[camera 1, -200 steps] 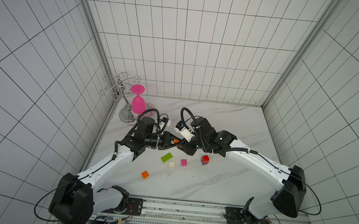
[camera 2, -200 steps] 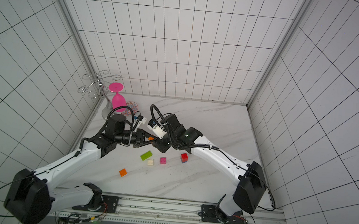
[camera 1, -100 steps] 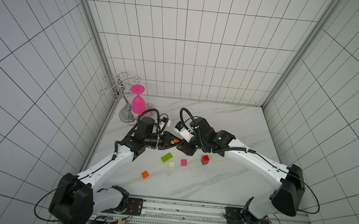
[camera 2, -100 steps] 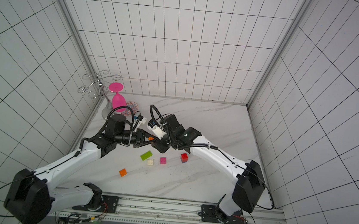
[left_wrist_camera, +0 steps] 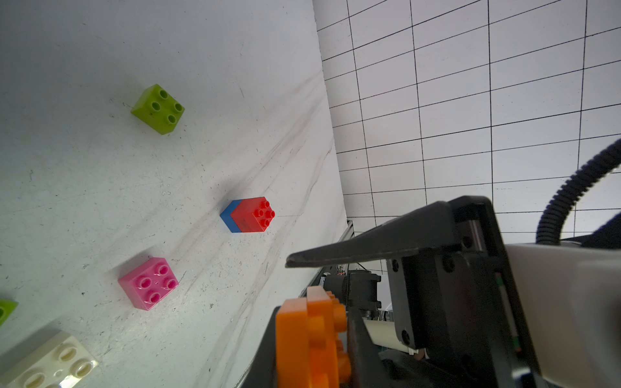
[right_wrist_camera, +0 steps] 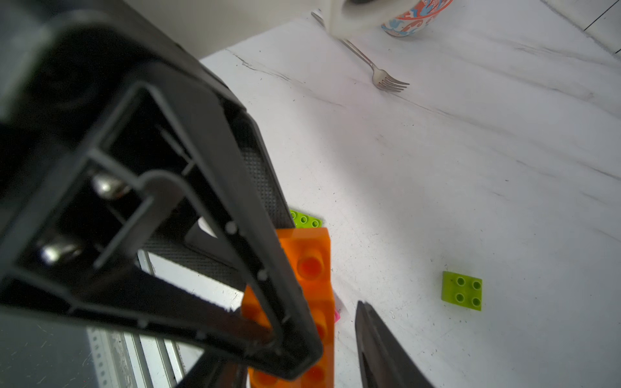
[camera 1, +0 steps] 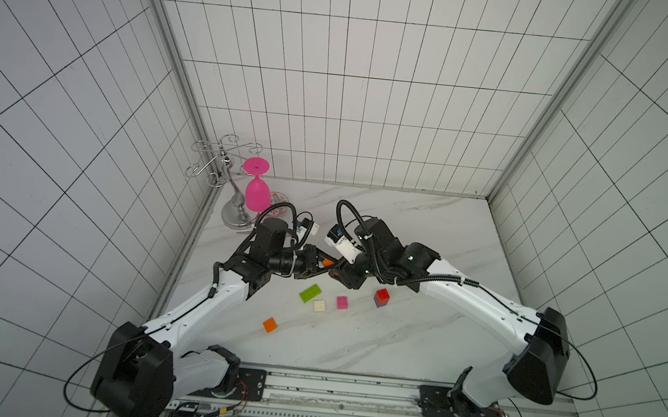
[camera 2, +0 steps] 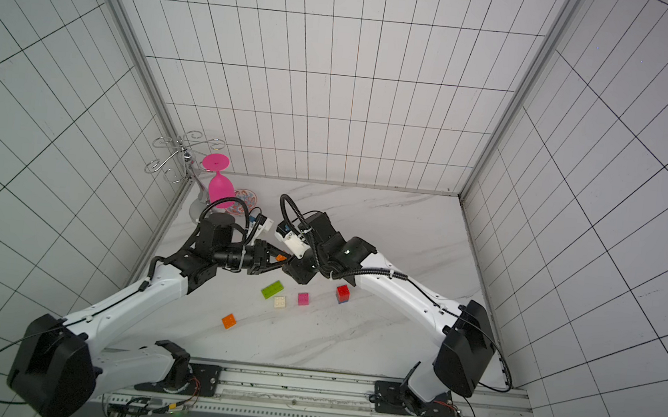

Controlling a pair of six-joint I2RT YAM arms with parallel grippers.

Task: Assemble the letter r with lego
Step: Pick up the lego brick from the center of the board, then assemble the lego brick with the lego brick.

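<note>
- L gripper (camera 1: 322, 263) pinching orange brick (left_wrist_camera: 309, 342) mid-air, centre-left, just far of lime brick (camera 1: 310, 292) on table (camera 1: 394, 349).
- R gripper (camera 1: 338, 271) jaws spread round brick's free end, not touching on one side.
- Prob next: centre R on flat faces, close slow, else brick twists in L.

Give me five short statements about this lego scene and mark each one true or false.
1. The left gripper is shut on an orange lego piece. True.
2. The red brick sits on a blue brick. True.
3. The pink brick is stacked on the cream brick. False: they lie apart on the table.
4. The pink goblet lies on its side. False: it is upside down, foot uppermost, at the metal rack.
5. A fork lies on the table. True.
</note>
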